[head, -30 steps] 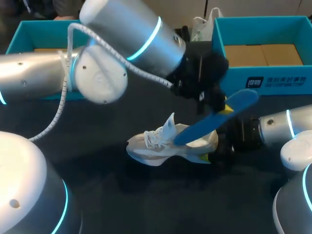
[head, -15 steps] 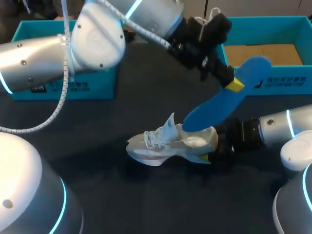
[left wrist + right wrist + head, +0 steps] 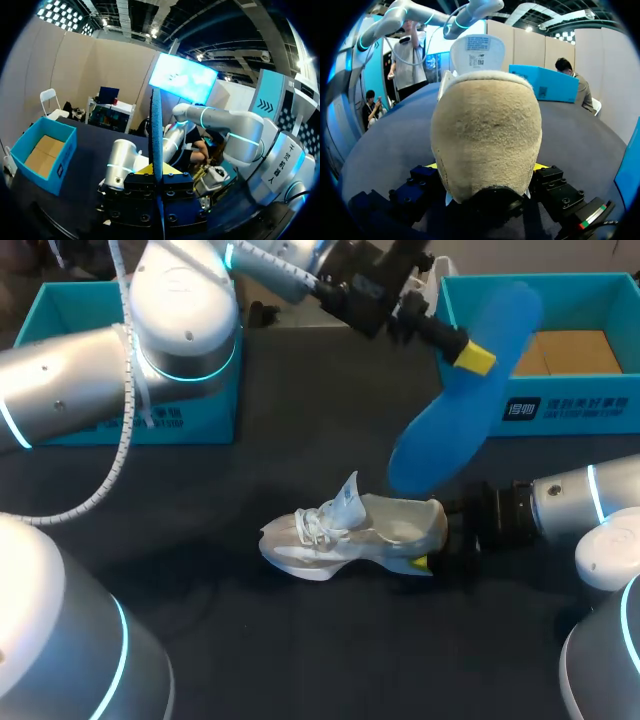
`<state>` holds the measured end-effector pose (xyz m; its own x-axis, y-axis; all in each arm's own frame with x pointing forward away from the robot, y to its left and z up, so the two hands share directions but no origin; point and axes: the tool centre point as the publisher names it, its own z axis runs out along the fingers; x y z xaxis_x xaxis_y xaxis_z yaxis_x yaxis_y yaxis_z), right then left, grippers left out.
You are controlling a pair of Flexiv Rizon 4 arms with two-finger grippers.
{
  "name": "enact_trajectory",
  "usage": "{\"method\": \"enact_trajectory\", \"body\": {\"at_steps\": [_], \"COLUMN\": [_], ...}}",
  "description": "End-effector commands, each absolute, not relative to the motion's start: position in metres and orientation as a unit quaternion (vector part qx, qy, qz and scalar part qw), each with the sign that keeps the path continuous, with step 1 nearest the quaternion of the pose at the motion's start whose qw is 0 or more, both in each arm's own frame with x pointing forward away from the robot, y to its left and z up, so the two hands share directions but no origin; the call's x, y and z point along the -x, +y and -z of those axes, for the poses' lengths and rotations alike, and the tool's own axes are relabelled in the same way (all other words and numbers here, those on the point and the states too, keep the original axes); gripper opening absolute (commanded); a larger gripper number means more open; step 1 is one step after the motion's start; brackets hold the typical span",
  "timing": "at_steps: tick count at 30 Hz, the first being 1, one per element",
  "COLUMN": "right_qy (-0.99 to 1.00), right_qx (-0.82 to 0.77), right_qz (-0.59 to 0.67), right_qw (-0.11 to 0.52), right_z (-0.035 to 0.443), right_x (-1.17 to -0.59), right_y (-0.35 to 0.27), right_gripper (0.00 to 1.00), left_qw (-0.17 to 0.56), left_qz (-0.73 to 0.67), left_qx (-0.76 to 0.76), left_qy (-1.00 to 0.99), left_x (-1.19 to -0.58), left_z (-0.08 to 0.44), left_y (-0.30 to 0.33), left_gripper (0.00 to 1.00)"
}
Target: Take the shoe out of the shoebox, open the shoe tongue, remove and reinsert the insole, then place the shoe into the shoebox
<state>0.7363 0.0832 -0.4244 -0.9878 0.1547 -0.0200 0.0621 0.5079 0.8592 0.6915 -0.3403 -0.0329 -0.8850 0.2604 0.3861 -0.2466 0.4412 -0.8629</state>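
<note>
Head view: shoe point(image 3: 350, 535) outside box point(image 3: 560, 405)
Box, 2 o'clock, print-labelled, holds cardboard point(image 3: 565, 352); left gripper point(image 3: 472, 357) pinches insole point(image 3: 455, 430), right gripper point(image 3: 432, 556) clamps shoe.

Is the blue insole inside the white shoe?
No, the left fingers hold the blue insole in the air above the white shoe, outside its opening.
</note>
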Motion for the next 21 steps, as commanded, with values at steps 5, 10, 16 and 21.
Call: {"method": "enact_trajectory", "body": {"at_steps": [5, 10, 16, 21], "right_qy": [0.868, 0.868, 0.868, 0.868], "right_qx": [-0.063, -0.063, -0.063, -0.063], "right_qz": [-0.49, -0.49, -0.49, -0.49], "right_qw": [0.047, 0.047, 0.047, 0.047], "right_z": [0.428, 0.428, 0.428, 0.428], "right_x": [-0.737, -0.737, -0.737, -0.737], "right_y": [0.085, 0.085, 0.085, 0.085], "right_gripper": [0.0, 0.0, 0.0, 0.0], "left_qw": [0.272, 0.272, 0.272, 0.272], "left_qz": [-0.586, -0.586, -0.586, -0.586], "left_qx": [-0.031, -0.031, -0.031, -0.031], "left_qy": [-0.763, -0.763, -0.763, -0.763], "left_x": [-0.72, -0.72, -0.72, -0.72], "left_z": [0.032, 0.032, 0.032, 0.032], "left_y": [-0.331, -0.331, -0.331, -0.331], "left_gripper": [0.0, 0.0, 0.0, 0.0]}}
